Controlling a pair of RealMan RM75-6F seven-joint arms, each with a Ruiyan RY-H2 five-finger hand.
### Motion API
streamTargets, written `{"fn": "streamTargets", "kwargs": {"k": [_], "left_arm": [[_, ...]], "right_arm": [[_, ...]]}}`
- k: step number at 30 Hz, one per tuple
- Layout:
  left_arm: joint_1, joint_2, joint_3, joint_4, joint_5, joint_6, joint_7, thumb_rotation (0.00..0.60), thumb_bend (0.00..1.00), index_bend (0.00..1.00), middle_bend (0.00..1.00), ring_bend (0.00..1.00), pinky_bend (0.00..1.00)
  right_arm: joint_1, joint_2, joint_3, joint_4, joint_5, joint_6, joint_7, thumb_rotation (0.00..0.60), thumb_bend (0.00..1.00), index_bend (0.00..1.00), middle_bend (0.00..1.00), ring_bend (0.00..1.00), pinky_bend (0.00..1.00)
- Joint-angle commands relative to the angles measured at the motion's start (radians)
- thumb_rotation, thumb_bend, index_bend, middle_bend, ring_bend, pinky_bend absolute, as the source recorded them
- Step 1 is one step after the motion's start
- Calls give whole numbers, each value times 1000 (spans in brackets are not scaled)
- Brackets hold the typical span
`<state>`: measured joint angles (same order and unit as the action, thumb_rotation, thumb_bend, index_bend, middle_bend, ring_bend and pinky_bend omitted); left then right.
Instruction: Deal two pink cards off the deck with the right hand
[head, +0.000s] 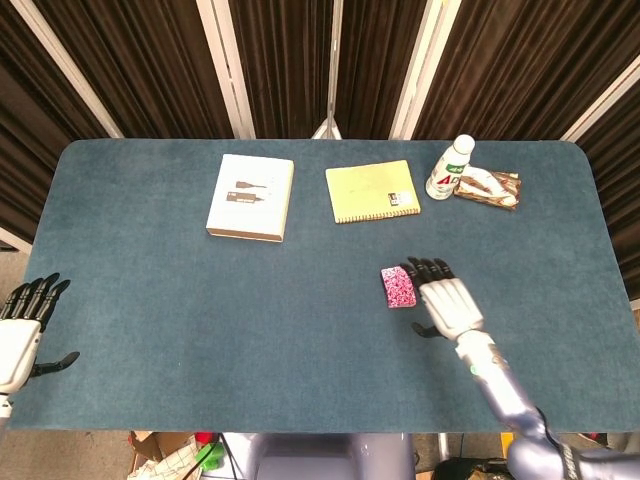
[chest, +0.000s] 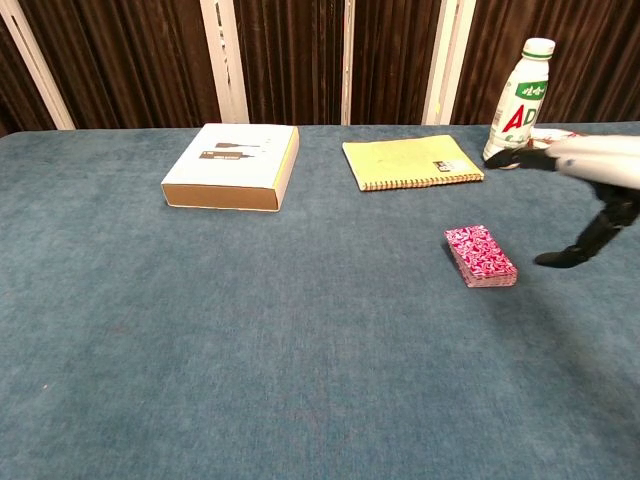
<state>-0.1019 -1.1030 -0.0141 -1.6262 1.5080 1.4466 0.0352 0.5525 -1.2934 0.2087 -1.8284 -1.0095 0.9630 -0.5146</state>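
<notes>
A pink patterned deck of cards (head: 398, 287) (chest: 480, 256) lies on the blue table, right of centre. My right hand (head: 446, 301) (chest: 590, 190) hovers just to the deck's right, flat and open, fingers spread and pointing away from me, thumb hanging down. It does not touch the deck. My left hand (head: 22, 330) stays open at the table's near left edge, fingers spread, holding nothing; the chest view does not show it.
A white box (head: 251, 196) (chest: 232, 166) and a yellow notebook (head: 372, 190) (chest: 411, 161) lie at the back. A white bottle (head: 451, 167) (chest: 518, 103) stands at back right beside a snack packet (head: 488, 187).
</notes>
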Motion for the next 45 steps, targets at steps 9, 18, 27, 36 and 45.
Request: {"fn": "streamTargets", "kwargs": {"k": [9, 18, 27, 36, 45], "left_arm": [[-6, 9, 0, -7, -9, -19, -21, 600, 23, 0, 0, 0, 0], [-11, 11, -1, -13, -18, -31, -26, 600, 23, 0, 0, 0, 0], [-12, 14, -1, -16, -22, -35, -28, 600, 23, 0, 0, 0, 0], [-13, 16, -1, -17, -23, -38, -30, 600, 23, 0, 0, 0, 0], [-13, 15, 0, -17, -20, -36, -32, 600, 23, 0, 0, 0, 0]], "right_arm": [[158, -124, 10, 111, 254, -52, -166, 600, 270, 35, 0, 0, 0], [221, -172, 13, 181, 346, -37, -194, 600, 269, 150, 7, 0, 0], [261, -191, 0, 225, 409, -37, -207, 600, 269, 158, 33, 0, 0], [301, -203, -25, 258, 488, -34, -250, 600, 270, 150, 33, 0, 0], [327, -220, -40, 284, 534, -26, -264, 600, 270, 150, 33, 0, 0]]}}
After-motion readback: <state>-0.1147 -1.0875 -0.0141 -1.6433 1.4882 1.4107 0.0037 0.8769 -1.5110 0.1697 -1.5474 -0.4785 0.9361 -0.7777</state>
